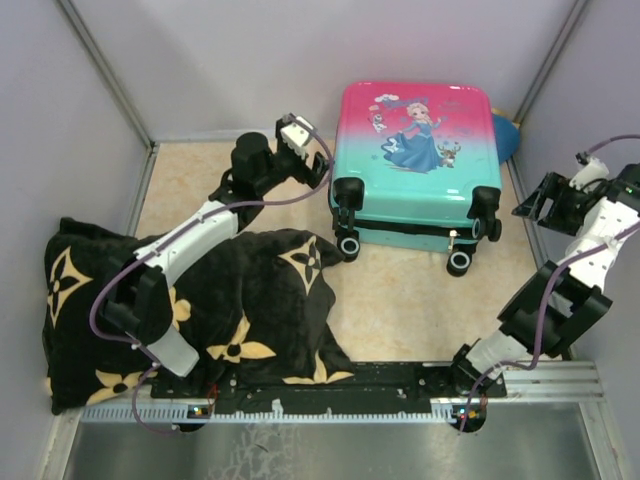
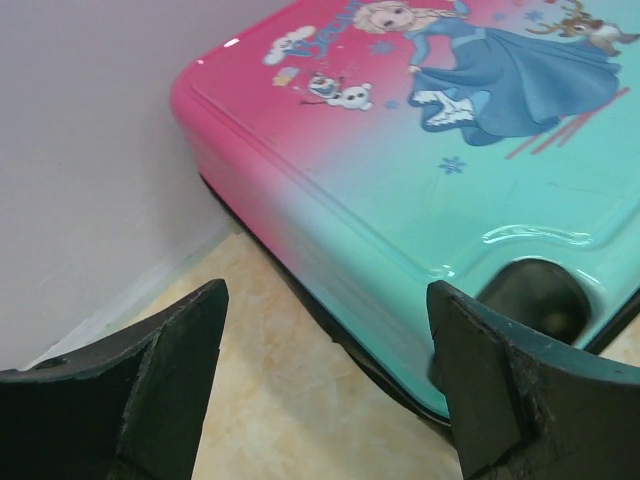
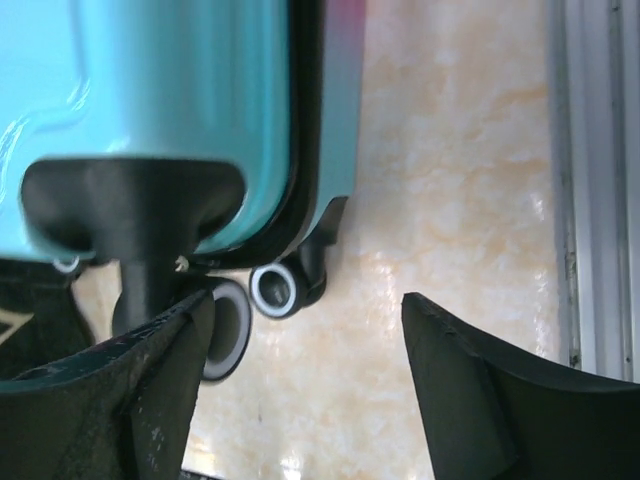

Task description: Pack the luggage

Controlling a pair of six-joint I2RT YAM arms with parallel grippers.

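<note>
My left gripper (image 2: 325, 300) and right gripper (image 3: 308, 310) are wide and empty, flanking the shut pink-to-teal hard-shell suitcase (image 1: 415, 170); black flowered blanket (image 1: 250, 290) left of it, unpacked; one-sided prying could slide it away.

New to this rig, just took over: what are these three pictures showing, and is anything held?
Two robot arms are bolted at the near edge of the table. The wide picture looks down from above and behind them; the other two come from a camera on each wrist, so the dark prongs are that arm's own fingers. On it lie a closed pink-and-teal suitcase, print up, and a black blanket with tan flowers. The left gripper is by the suitcase's left side, the right gripper near its wheels. Both are open; nothing is held.
</note>
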